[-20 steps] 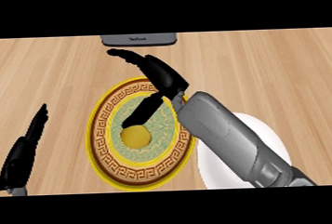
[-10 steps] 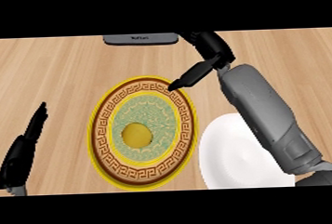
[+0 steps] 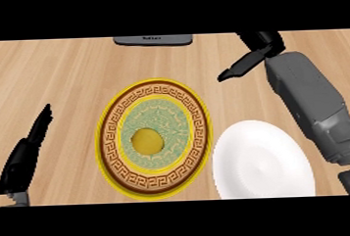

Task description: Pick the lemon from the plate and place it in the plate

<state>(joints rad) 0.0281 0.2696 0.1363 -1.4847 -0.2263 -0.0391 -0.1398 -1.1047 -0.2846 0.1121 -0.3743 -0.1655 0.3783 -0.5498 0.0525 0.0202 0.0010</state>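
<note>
A yellow lemon [image 3: 148, 141] lies near the middle of a patterned plate [image 3: 114, 122] with a yellow rim, brown key border and green centre. Beside it on the right sits a plain white plate [image 3: 263, 161] with nothing on it. My right hand [image 3: 257, 49] hangs over the bare counter at the upper right, well away from the lemon, its fingers relaxed and pointing down-left, holding nothing. My left hand [image 3: 27, 153] rests open at the left edge, fingers pointing up.
A dark grey flat object [image 3: 153, 40] lies at the counter's far edge, top centre. My right forearm [image 3: 311, 103] runs down the right side, just past the white plate's right rim. Wooden counter [image 3: 53, 70] surrounds the plates.
My right hand has drawn back from over the patterned plate to the upper right, uncovering the white plate. The lemon stayed on the patterned plate. The left hand has not moved.
</note>
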